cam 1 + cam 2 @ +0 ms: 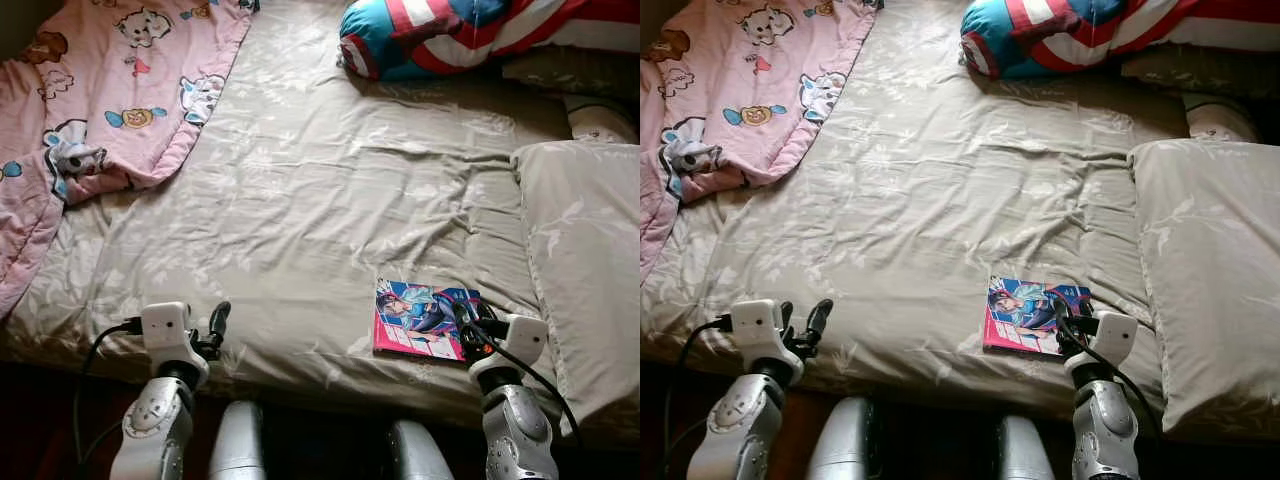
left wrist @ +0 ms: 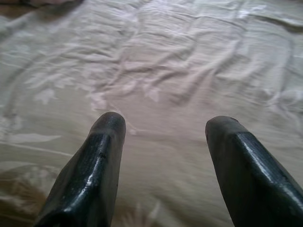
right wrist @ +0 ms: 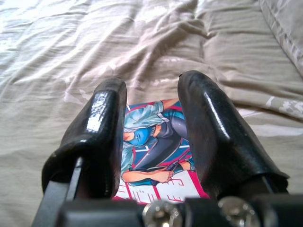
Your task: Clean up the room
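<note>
**Comic book flat on bed, right arm poised over its edge**

Comic book (image 1: 424, 320) lies flat on the beige bed sheet (image 1: 300, 200), near the front edge of the bed and just beside the big pillow (image 1: 585, 260). Judged light, thin, glossy cover, likely slippery; it will bend if pinched by one corner. No gap under it: soft bedding gives, so an edge could be pressed down and scooped. Best hold appears to be the near right edge, one finger above, one below.

Right gripper (image 1: 468, 325) sits over that corner, jaws parted with the cover visible between them, holding nothing. Left gripper (image 1: 212, 330) hovers over bare sheet, jaws spread wide, empty.

Surroundings: pink cartoon blanket (image 1: 110, 90) bunched at far left, a red-white-blue cushion (image 1: 440, 35) at the head. Pillow crowds the right side; wrinkled sheet may snag a sliding finger.
</note>
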You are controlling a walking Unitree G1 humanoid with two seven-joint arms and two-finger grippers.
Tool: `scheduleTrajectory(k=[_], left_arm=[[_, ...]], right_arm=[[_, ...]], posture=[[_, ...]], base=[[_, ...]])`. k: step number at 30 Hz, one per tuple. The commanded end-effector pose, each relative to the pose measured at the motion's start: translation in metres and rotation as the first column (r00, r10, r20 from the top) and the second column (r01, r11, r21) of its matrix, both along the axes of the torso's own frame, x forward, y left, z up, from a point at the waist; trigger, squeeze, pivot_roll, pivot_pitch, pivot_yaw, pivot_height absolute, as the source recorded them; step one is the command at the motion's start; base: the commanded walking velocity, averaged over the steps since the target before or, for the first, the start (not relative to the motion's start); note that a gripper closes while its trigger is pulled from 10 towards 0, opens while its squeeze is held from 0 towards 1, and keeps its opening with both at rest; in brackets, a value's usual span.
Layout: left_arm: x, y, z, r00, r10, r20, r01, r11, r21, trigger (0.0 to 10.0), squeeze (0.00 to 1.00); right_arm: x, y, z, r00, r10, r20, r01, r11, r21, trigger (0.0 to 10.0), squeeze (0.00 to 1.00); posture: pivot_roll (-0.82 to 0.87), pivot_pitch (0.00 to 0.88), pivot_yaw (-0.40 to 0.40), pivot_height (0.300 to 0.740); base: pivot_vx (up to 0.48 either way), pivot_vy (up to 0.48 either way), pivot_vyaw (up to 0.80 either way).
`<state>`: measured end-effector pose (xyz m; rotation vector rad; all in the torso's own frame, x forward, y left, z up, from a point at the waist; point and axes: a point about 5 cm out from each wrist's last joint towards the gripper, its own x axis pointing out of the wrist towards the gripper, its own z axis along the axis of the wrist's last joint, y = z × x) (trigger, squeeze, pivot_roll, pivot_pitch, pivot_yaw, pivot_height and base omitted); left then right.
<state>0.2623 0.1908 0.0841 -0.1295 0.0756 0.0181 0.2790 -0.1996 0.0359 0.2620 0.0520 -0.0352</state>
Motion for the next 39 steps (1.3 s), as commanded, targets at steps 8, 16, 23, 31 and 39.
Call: scheduleTrajectory(k=[8, 16, 23, 31, 39], left_arm=[[0.000, 0.008, -0.013, 0.998, 0.037, -0.042, -0.038, 0.999, -0.025, 10.0, 0.00], [-0.005, 0.014, -0.052, 0.978, 0.018, -0.207, -0.024, 0.999, -0.022, 10.0, 0.00], [-0.035, 0.020, -0.119, 0.854, -0.016, -0.521, 0.036, 0.999, 0.028, 10.0, 0.00], [-0.056, 0.021, -0.143, 0.764, 0.002, -0.645, 0.053, 0.996, 0.065, 10.0, 0.00], [-0.064, 0.018, -0.152, 0.734, 0.001, -0.679, 0.060, 0.996, 0.066, 10.0, 0.00]], right_arm=[[-0.016, 0.000, -0.016, 0.996, -0.028, -0.090, 0.027, 0.999, -0.020, 10.0, 0.00], [-0.032, 0.000, -0.054, 0.951, -0.038, -0.307, 0.030, 0.999, -0.030, 10.0, 0.00], [-0.076, -0.001, -0.099, 0.810, -0.072, -0.582, 0.066, 0.997, -0.031, 10.0, 0.00], [-0.109, -0.004, -0.119, 0.703, -0.093, -0.705, 0.095, 0.995, -0.036, 10.0, 0.00], [-0.120, 0.000, -0.126, 0.663, -0.077, -0.745, 0.065, 0.997, -0.045, 10.0, 0.00]], posture=[[0.07, 0.198, -0.055, 0.731], [0.08, 0.176, -0.051, 0.740], [0.07, 0.150, -0.035, 0.740], [0.06, 0.132, -0.031, 0.740], [0.06, 0.122, -0.030, 0.740]], base=[[0.000, 0.000, 0.00], [0.000, 0.000, 0.00], [0.000, 0.000, 0.00], [0.000, 0.000, 0.00], [0.000, 0.000, 0.00]])
